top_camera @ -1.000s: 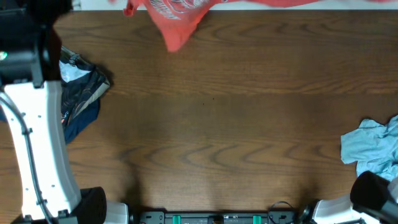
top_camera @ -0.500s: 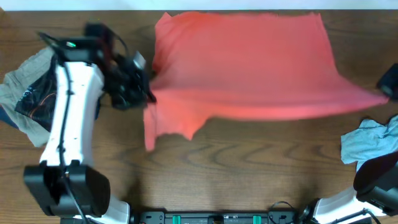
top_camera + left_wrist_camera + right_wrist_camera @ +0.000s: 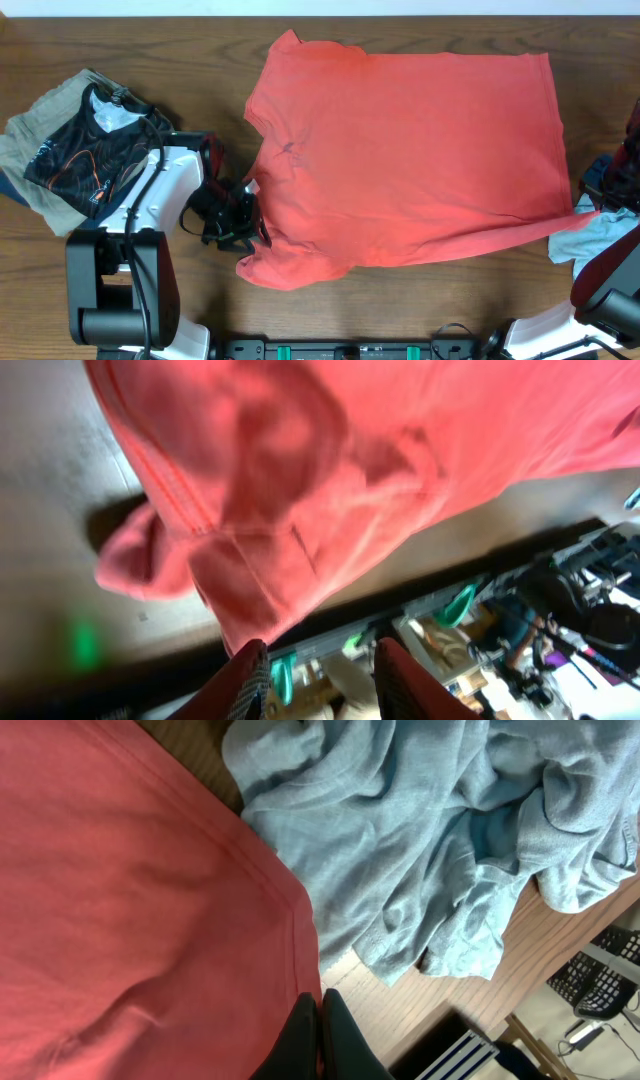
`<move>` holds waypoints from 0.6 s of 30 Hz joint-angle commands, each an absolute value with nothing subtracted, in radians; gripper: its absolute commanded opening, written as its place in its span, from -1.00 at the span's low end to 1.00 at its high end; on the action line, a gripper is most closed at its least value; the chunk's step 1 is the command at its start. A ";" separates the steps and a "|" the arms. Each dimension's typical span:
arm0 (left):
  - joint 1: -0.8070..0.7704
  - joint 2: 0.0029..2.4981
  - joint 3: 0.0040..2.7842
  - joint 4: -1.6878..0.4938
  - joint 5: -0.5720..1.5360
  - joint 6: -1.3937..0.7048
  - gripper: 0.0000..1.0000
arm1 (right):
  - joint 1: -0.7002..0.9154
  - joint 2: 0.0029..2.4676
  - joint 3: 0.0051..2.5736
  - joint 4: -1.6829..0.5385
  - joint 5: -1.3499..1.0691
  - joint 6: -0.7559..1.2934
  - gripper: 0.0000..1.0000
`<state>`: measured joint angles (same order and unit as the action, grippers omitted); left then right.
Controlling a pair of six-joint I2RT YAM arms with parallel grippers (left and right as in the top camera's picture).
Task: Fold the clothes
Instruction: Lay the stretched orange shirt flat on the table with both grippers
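Observation:
The coral-red T-shirt (image 3: 400, 150) lies spread across the table's middle, no lettering showing. Its lower left part bunches into a sleeve (image 3: 275, 265). My left gripper (image 3: 243, 222) sits low at that left edge. In the left wrist view its jaws (image 3: 325, 685) stand open with nothing between them, and the red cloth (image 3: 300, 490) lies just beyond the fingertips. My right gripper (image 3: 597, 203) is at the table's right edge, shut on the shirt's stretched-out corner. The right wrist view shows its fingers (image 3: 320, 1035) pinched on the red hem (image 3: 290, 920).
A black shirt with orange line pattern (image 3: 85, 155) lies on a pile of grey-olive and blue cloth at the left. A crumpled light-blue garment (image 3: 600, 240) lies at the right edge, partly under the red corner, and it fills much of the right wrist view (image 3: 440, 840).
The red shirt swept down from the far edge and now lies spread on the table. My left gripper moved toward the near side and opened, letting the cloth go.

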<state>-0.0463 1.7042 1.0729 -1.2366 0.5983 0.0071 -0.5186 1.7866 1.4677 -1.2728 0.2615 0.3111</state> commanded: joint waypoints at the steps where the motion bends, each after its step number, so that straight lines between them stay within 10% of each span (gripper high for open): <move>1: -0.015 1.699 1.112 -1.183 0.587 0.018 -0.27 | -0.522 1.769 1.468 -1.264 0.253 0.328 -0.97; 18: 0.027 1.813 1.115 -0.724 0.374 -0.247 0.10 | -0.522 1.769 1.468 -1.248 0.190 0.324 -0.97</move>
